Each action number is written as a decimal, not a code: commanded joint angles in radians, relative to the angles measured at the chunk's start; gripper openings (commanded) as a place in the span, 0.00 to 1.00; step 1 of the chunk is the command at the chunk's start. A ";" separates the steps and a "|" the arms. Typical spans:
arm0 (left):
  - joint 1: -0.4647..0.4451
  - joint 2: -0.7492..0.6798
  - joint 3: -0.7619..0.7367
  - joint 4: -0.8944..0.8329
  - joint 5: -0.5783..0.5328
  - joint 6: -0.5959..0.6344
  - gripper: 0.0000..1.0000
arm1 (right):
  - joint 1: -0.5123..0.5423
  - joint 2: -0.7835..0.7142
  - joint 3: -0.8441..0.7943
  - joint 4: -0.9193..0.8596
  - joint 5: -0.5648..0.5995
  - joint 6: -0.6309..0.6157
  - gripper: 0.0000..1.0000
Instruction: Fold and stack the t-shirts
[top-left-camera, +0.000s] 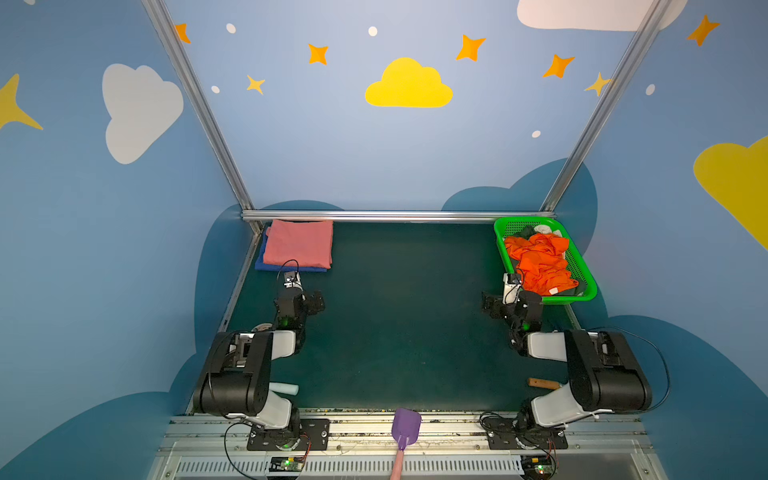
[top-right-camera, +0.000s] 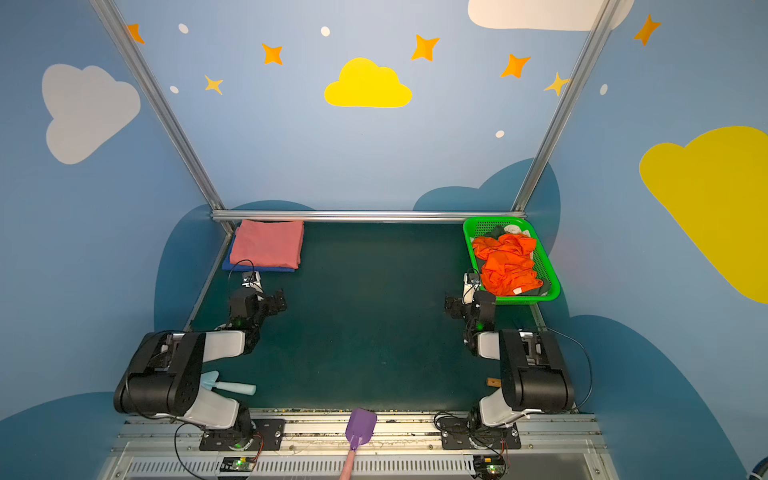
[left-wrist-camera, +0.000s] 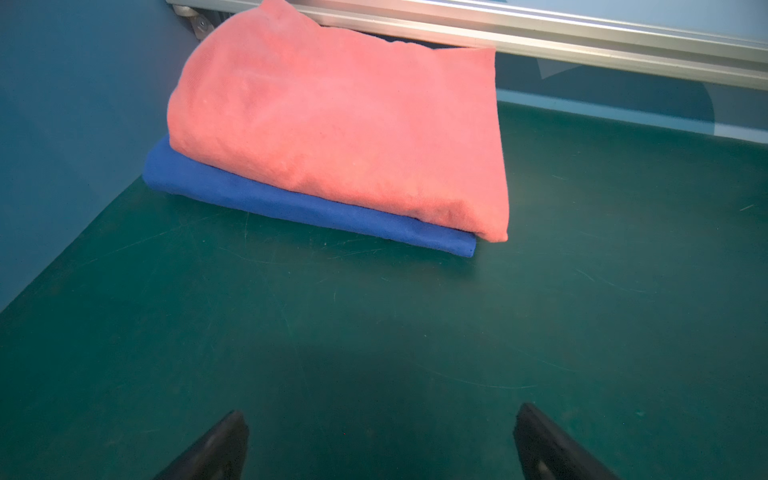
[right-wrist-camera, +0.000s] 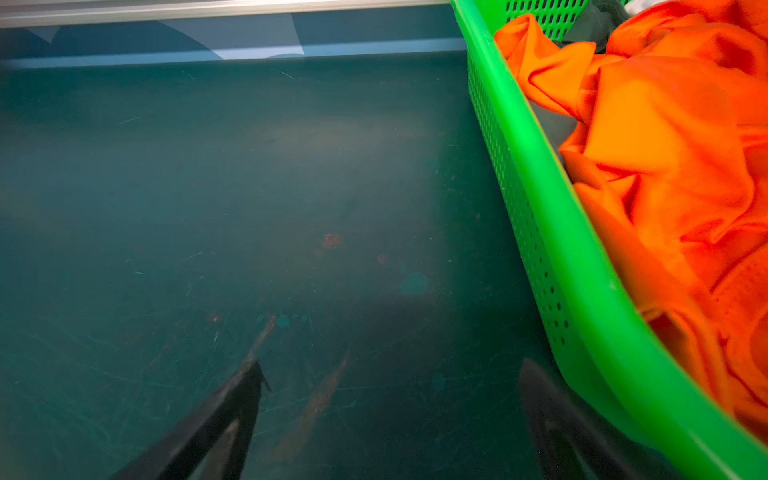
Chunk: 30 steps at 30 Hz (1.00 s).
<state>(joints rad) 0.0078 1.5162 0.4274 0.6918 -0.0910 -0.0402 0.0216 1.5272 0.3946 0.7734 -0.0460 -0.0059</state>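
As left gripper (left-wrist-camera: 381, 413) and right gripper (right-wrist-camera: 391, 365) stand spread, empty, picking the crumpled orange cloth t-shirt (right-wrist-camera: 665, 145) from green mesh basket (right-wrist-camera: 540, 166) seems next.

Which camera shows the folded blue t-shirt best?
Left wrist view: the folded royal blue cloth t-shirt shows its front edge close up. Both top views catch only a thin strip; the right wrist view misses it.

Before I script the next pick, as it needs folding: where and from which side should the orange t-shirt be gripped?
Probably a raised fold atop the orange t-shirt, from above with the right end effector: it lies crumpled in the green basket, whose walls block sideways approaches.
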 joint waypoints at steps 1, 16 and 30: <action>0.004 -0.004 0.011 0.002 0.007 0.004 1.00 | 0.004 -0.021 0.024 -0.008 0.001 -0.009 0.97; 0.004 -0.004 0.011 0.002 0.007 0.003 1.00 | -0.001 -0.019 0.026 -0.010 -0.008 -0.005 0.97; 0.004 -0.004 0.011 0.002 0.007 0.003 1.00 | -0.002 -0.019 0.025 -0.010 -0.008 -0.006 0.97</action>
<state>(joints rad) 0.0082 1.5162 0.4274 0.6918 -0.0910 -0.0402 0.0212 1.5272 0.3946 0.7734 -0.0463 -0.0059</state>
